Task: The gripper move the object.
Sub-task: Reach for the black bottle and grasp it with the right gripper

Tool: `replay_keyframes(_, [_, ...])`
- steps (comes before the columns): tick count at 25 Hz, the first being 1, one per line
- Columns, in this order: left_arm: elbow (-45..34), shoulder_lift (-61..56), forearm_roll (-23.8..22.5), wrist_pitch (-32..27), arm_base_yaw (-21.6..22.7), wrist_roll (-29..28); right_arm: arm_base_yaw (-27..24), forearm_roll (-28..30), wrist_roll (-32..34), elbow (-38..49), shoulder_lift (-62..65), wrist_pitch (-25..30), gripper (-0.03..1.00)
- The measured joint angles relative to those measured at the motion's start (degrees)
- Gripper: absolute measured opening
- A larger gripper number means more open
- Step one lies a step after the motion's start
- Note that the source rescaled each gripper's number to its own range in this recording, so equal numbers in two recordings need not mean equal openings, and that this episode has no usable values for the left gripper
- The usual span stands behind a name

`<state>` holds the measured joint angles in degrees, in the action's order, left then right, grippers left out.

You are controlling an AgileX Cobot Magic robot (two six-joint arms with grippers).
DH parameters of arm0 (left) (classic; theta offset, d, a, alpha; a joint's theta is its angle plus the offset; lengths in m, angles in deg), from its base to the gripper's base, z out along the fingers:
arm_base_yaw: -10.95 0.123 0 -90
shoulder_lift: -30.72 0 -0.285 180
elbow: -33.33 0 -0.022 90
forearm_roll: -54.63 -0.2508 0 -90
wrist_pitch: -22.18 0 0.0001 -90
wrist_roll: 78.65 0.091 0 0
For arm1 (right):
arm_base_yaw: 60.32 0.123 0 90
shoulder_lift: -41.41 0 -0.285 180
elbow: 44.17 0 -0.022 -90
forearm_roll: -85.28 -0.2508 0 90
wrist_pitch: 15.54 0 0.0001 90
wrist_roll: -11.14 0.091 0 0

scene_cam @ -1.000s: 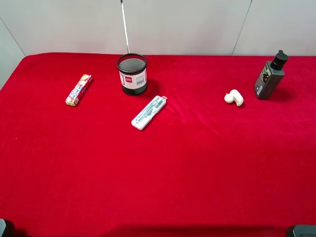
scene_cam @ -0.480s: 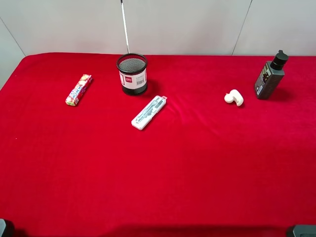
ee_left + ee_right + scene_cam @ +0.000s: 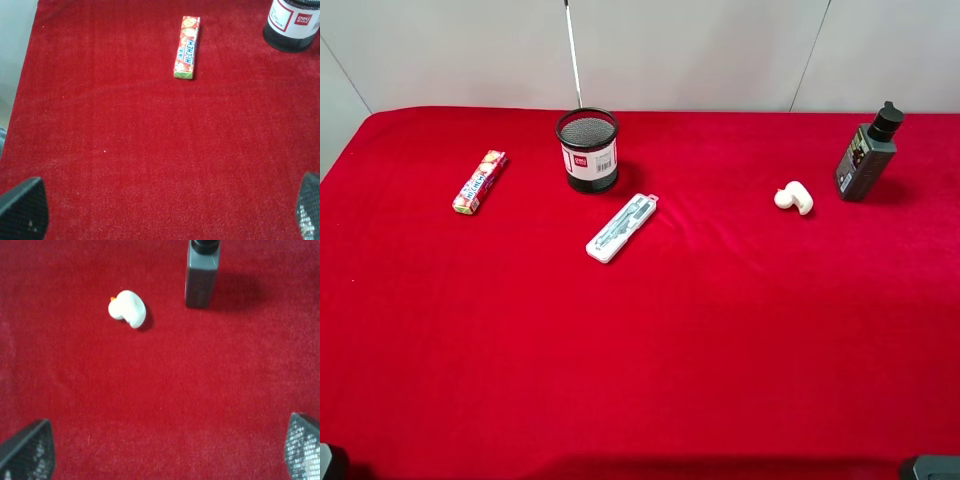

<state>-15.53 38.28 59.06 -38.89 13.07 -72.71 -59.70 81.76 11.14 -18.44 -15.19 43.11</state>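
The object, a dark grey rectangular bottle (image 3: 865, 155) with a black nozzle cap, stands upright at the far right of the red table. It also shows in the right wrist view (image 3: 201, 280), well ahead of my right gripper (image 3: 164, 447). That gripper is open and empty, with only its two fingertips (image 3: 25, 450) showing, wide apart. My left gripper (image 3: 165, 210) is also open and empty over bare red cloth on the left side. In the exterior high view only dark bits of the arms show at the bottom corners.
A black mesh pen cup (image 3: 588, 150) stands at the back centre-left, with a flat white case (image 3: 622, 227) in front of it. A red candy pack (image 3: 480, 181) lies at the left. A small white toy (image 3: 793, 198) lies left of the bottle.
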Motion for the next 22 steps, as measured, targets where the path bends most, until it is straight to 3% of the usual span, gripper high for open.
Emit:
replay_keyframes(13, [0.0, 0.0, 0.0, 0.0, 0.0, 0.0, 0.0, 0.0, 0.0, -20.13, -26.57, 5.28, 1.0])
replay_keyframes(22, [0.0, 0.0, 0.0, 0.0, 0.0, 0.0, 0.0, 0.0, 0.43, -31.59, -42.18, 5.55, 1.0])
